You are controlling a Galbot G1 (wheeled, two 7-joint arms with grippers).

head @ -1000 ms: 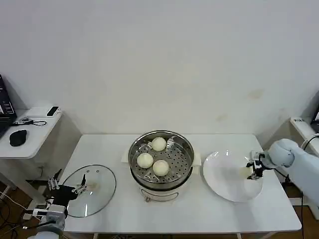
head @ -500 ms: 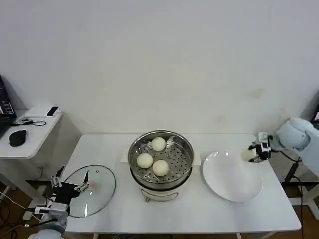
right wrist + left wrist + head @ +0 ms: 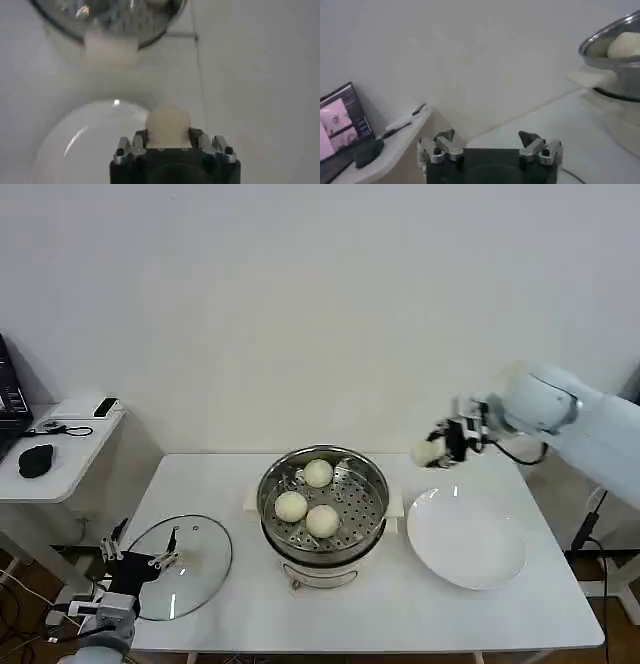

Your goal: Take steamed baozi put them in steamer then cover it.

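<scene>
The shiny steamer [image 3: 323,506] stands mid-table on its white base, with three cream-white baozi [image 3: 318,473] [image 3: 291,506] [image 3: 322,520] on its perforated tray. My right gripper [image 3: 437,447] hangs in the air above the gap between the steamer and the white plate [image 3: 466,538], shut on a fourth baozi [image 3: 428,451]. The right wrist view shows that baozi [image 3: 169,126] clamped between the fingers, the steamer [image 3: 110,17] ahead. My left gripper [image 3: 128,562] rests open at the table's front left corner, beside the glass lid [image 3: 180,566]. The left wrist view shows the left gripper [image 3: 490,141] with nothing in it.
A side table [image 3: 55,454] with a mouse and laptop stands to the left. The steamer's rim [image 3: 612,35] shows off to one side in the left wrist view. The bare plate lies to the right of the steamer.
My right gripper has lifted the baozi off the plate and carried it up and left, toward the steamer. The left arm stayed put.
</scene>
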